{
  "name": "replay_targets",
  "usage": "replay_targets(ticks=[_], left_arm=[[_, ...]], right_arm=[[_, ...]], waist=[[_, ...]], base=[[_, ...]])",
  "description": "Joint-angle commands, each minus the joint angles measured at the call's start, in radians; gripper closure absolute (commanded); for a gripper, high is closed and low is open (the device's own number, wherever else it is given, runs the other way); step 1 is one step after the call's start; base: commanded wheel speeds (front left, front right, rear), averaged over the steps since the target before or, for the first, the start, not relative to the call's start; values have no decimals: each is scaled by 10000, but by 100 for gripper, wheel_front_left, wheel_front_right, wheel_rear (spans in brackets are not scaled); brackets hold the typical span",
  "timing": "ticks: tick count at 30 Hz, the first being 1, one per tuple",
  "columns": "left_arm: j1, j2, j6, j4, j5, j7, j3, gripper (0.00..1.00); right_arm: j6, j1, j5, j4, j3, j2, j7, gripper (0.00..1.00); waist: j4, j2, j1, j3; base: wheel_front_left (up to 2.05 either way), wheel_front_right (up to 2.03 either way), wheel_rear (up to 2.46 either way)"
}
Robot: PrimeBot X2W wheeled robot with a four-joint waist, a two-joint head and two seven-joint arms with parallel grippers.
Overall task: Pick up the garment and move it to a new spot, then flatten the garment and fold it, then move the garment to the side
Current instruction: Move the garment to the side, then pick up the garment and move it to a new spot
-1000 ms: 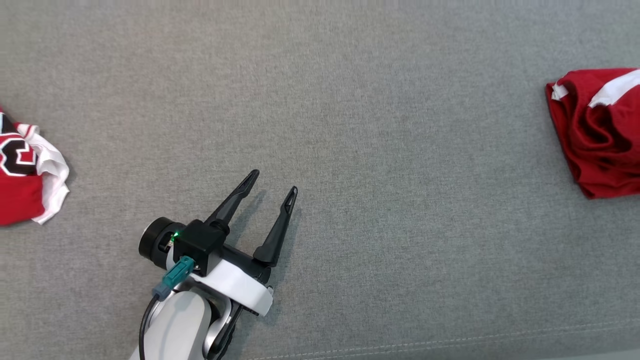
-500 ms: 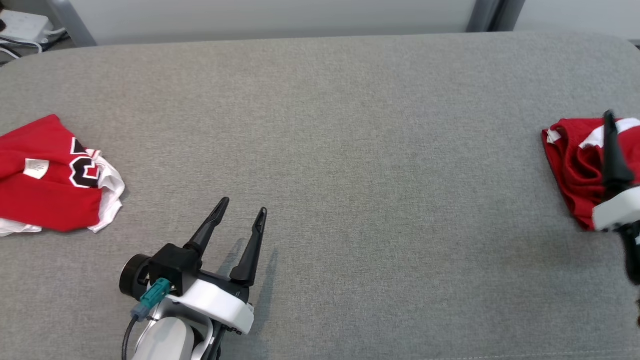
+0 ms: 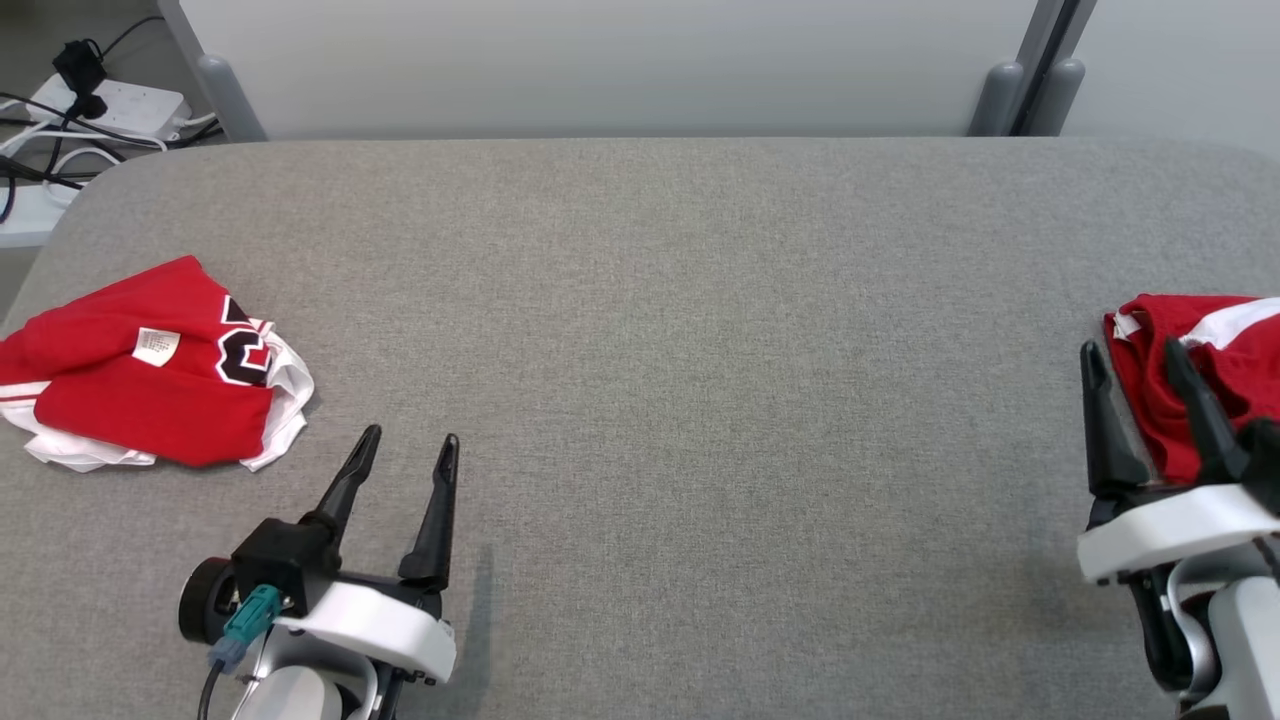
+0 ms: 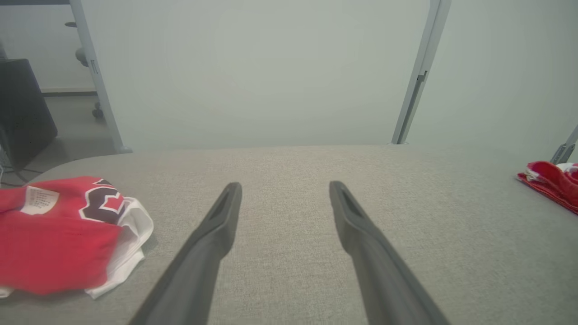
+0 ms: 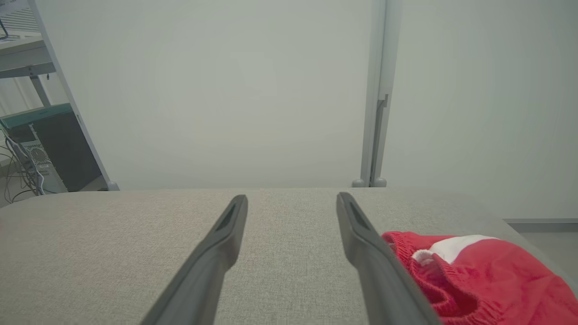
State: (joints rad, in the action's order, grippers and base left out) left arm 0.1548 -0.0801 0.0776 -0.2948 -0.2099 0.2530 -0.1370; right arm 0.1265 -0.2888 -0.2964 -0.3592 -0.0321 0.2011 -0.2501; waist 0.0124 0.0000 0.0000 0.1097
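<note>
Table [image 3: 700, 350]: grey, padded, bare across its middle. Jersey [image 3: 140, 400]: red and white, numbered, bundled at the table's left edge; judged already dealt with and set aside. Garment [image 3: 1245, 385]: red with white trim, crumpled at the table's right edge, partly cut off by the frame; taken as the piece to be picked up. Right gripper [image 3: 1130, 347]: fingers spread, nothing held, at the table's near right corner, one finger drawn across the garment's edge in the head view; contact cannot be told. Left gripper [image 3: 412, 437]: fingers spread, nothing held, over the table's near left part, near the jersey but apart from it. Power strip [image 3: 110, 105]: on the floor beyond the table's far left corner. Handling note: a thick fold rather than a single hem is best pinched, with the fingers lowered around it. The lift should be high enough that no tail is dragged, and the table's bare middle is favoured as the new spot. Change note: since half a second ago the head camera has been raised, so more beyond the table's far edge is now taken in. Two right fingers are seen where one was, and the left gripper is spread as before.
</note>
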Motion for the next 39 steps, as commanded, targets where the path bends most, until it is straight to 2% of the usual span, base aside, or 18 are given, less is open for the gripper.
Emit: replay_targets(ticks=[1,15,34,39], left_arm=[[41,-85,-125,300,171,88,516,0],[-380,16,-221,371,575,88,1320,0],[-511,215,-77,326,848,88,1718,0],[-451,249,-47,333,836,88,1715,0]], right_arm=[[42,211,158,432,-77,-25,-116,0],[42,1076,487,1005,187,-540,-87,0],[42,1218,612,1113,197,-678,-58,0],[42,1240,592,1078,-65,-643,-55,0]], waist=[[32,0,0,-68],[6,0,0,-385],[98,0,0,-535],[412,0,0,-436]], base=[[0,0,0],[0,0,0],[0,0,0],[0,0,0]])
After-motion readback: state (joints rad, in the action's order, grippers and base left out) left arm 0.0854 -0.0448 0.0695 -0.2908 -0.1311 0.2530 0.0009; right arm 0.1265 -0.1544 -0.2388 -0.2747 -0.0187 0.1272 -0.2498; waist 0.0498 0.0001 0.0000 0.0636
